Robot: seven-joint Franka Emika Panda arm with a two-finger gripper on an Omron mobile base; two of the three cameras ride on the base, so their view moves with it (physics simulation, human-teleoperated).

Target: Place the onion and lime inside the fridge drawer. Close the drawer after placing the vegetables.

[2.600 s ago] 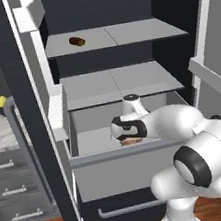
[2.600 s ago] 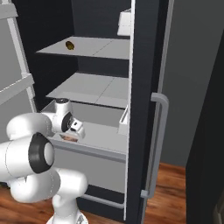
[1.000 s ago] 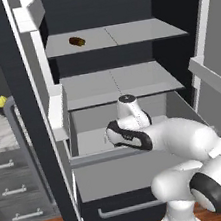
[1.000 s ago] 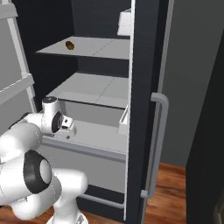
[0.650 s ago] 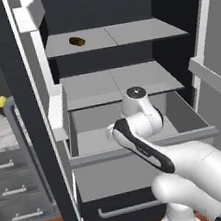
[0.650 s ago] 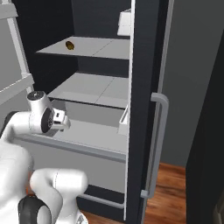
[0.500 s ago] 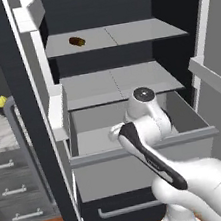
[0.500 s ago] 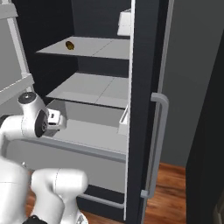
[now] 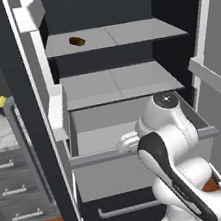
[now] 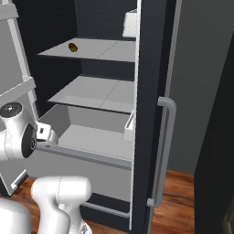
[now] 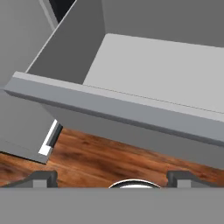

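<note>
the fridge drawer (image 9: 137,171) stands pulled open; i hang just in front of its front lip (image 11: 113,114), jaws spread wide and empty. neither vegetable is visible in its bare part. risk: pushing it shut now would close it with the onion inside, my wrist clipping the lip.

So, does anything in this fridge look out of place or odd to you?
The light grey fridge drawer stands pulled out, and the part of its floor that shows is bare: no onion or lime there. A small brown oblong item lies alone on the top shelf. Nothing looks spilled or damaged.
</note>
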